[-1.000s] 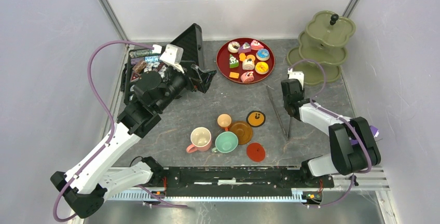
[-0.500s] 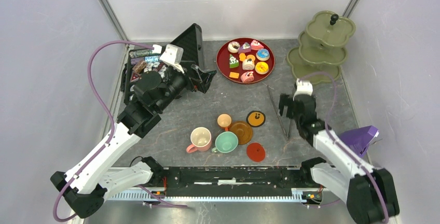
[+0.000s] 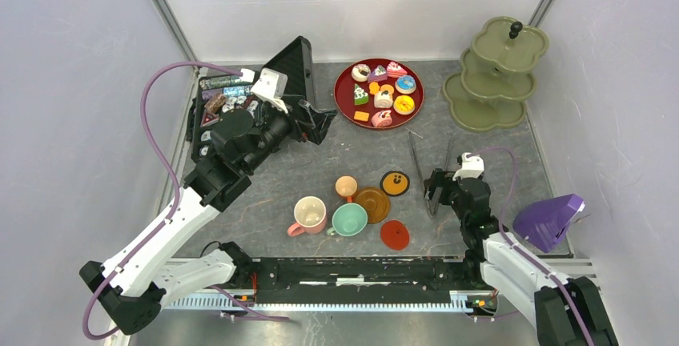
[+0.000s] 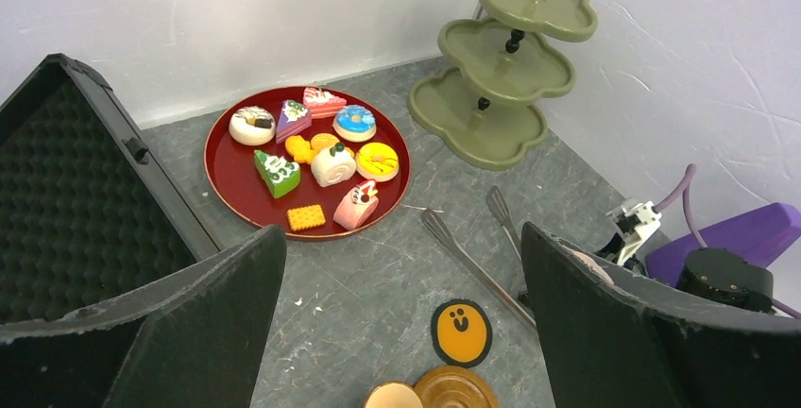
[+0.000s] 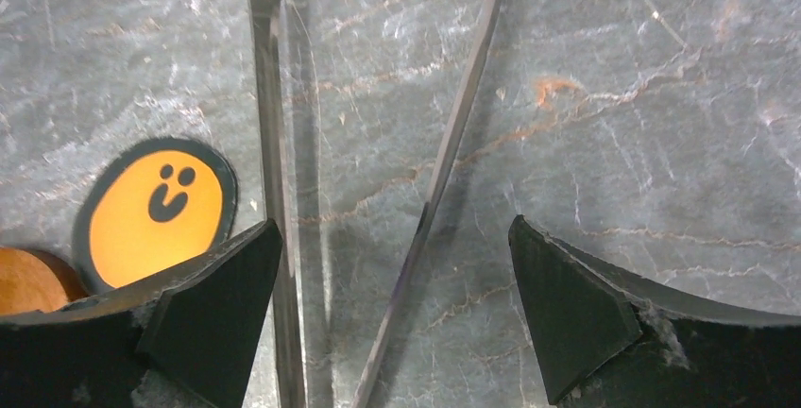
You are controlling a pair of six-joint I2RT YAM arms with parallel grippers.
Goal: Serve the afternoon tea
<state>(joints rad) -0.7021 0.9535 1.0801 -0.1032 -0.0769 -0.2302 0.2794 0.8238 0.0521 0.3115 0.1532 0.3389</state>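
Observation:
Several toy pastries (image 3: 383, 88) lie on a red tray (image 3: 343, 99) at the back; they also show in the left wrist view (image 4: 321, 148). A pink cup (image 3: 309, 214), a mint cup (image 3: 350, 219) and a small orange cup (image 3: 346, 187) stand mid-table by a brown saucer (image 3: 374, 205), an orange smiley saucer (image 3: 395, 183) and a red saucer (image 3: 394, 235). My left gripper (image 3: 316, 118) is open and empty, left of the tray. My right gripper (image 3: 437, 191) is open and empty, low over the thin metal tongs (image 5: 269, 144), with both tong arms between its fingers.
A green three-tier stand (image 3: 496, 70) is at the back right. An open black case (image 3: 292, 62) and a box of sachets (image 3: 220, 98) are at the back left. A purple object (image 3: 548, 219) sits at the right edge. The tongs (image 3: 418, 156) lie right of the saucers.
My right arm has swung toward the near edge and its gripper has come down over the handle end of the tongs. The left arm has barely moved.

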